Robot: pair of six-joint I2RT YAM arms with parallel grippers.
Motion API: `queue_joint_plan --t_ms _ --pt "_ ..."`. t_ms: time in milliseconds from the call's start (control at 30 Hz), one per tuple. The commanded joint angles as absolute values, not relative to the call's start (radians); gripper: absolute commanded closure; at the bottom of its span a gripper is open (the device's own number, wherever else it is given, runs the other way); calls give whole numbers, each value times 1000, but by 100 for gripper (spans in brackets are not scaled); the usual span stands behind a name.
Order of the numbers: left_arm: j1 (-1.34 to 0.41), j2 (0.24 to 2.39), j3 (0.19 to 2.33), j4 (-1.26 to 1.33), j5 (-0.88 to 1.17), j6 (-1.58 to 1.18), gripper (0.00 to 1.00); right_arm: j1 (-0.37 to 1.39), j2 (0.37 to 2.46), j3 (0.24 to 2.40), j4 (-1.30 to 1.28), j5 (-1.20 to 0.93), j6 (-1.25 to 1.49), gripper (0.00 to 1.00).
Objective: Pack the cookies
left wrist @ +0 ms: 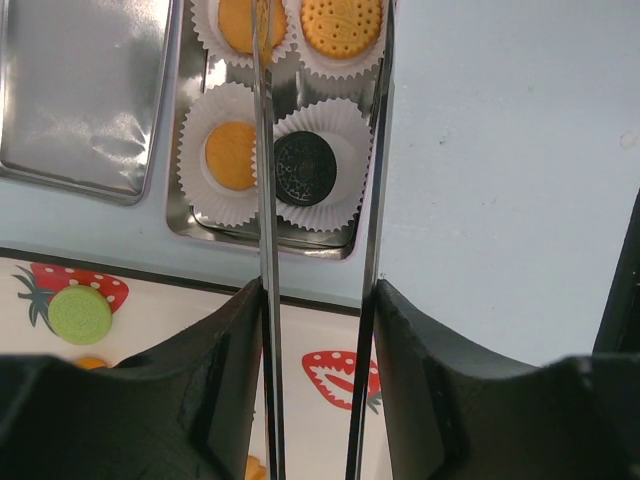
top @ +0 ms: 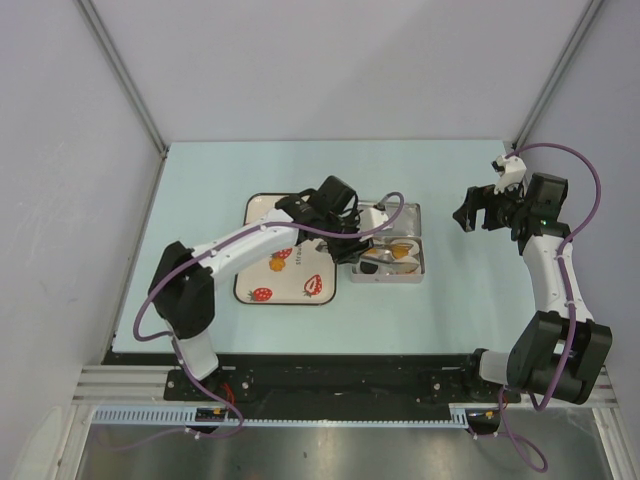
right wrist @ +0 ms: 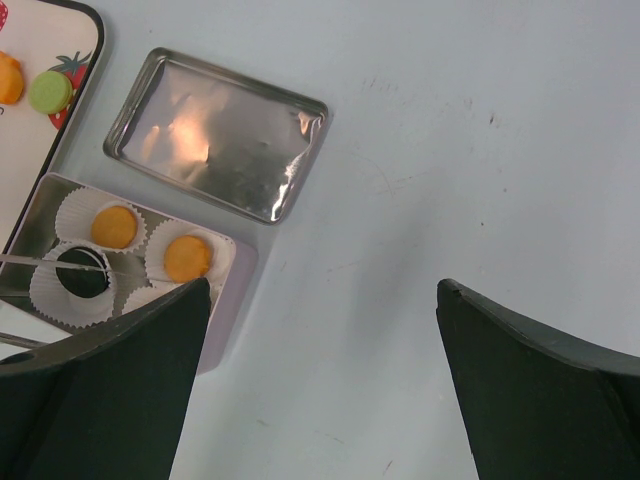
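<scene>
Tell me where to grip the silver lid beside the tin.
Pinch the lid by its raised rim on the short edge facing open table, coming from above with the right gripper, one finger inside. It lies flat, seemingly rim-up, and the tin crowds its long side.

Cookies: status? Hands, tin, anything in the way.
Left hand open, blades straddling black cookie in its cup. Right hand open, empty, off tin. Three orange cookies in too; lid beside. Nothing else over tin.

No label, brand, number or sign is legible in any view; the mat bears strawberry pictures with some lettering; the black cookie shows embossed marks too fine to read.
</scene>
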State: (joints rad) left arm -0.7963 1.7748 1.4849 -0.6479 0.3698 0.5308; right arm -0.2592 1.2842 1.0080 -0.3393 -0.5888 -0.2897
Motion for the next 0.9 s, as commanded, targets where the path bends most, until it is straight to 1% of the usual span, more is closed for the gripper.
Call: queue_joint_plan --t_ms 0,333,533,867 --pt "-805 1706 1480 -612 376 531 50 -264 1269 1008 -331 -600 -299 0" --pt "-805 1620 1425 -534 298 483 50 -264 1275 1008 -328 -598 -299 0" --pt "-790 1533 1359 -454 241 433 48 -265 1275 1009 -328 -601 -298 0" --pt "-626 1395 1261 -368 268 333 48 -264 1273 1009 -328 -603 -298 0"
